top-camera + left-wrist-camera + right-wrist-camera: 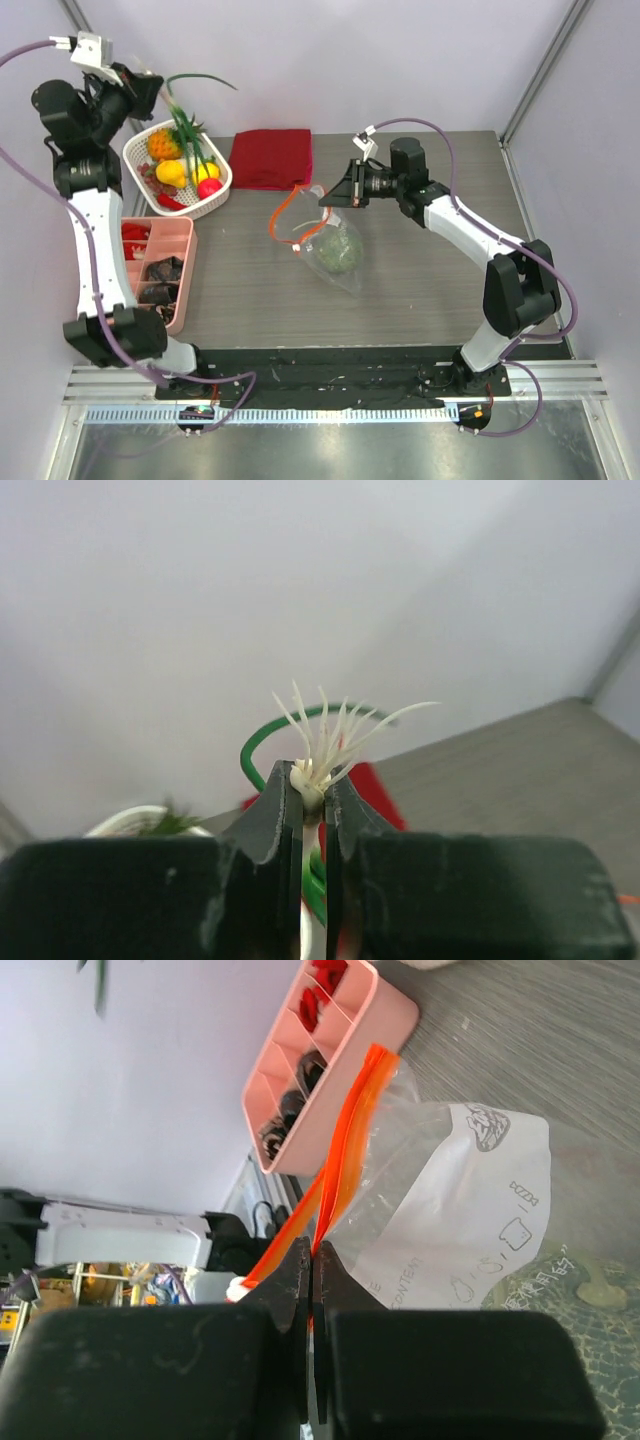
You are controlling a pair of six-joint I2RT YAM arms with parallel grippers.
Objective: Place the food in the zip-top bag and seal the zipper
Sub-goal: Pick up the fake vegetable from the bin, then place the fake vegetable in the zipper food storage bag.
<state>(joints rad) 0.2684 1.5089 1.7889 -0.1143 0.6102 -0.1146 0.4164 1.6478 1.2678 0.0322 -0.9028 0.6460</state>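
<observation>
My left gripper (152, 88) is shut on the white root end of the green onion (312, 780) and holds it above the white basket (137, 148); its long leaves (190, 128) hang over the basket. My right gripper (335, 197) is shut on the orange-red zipper (345, 1165) of the clear zip-top bag (312, 222) and lifts its mouth off the table. The green netted melon (338, 250) lies inside the bag. Yellow-orange citrus (172, 172) and a red piece (209, 187) lie in the basket.
A folded dark red cloth (271, 157) lies behind the bag. A pink divided tray (158, 262) with small dark and red pieces stands at the left. White walls close in at the back and sides.
</observation>
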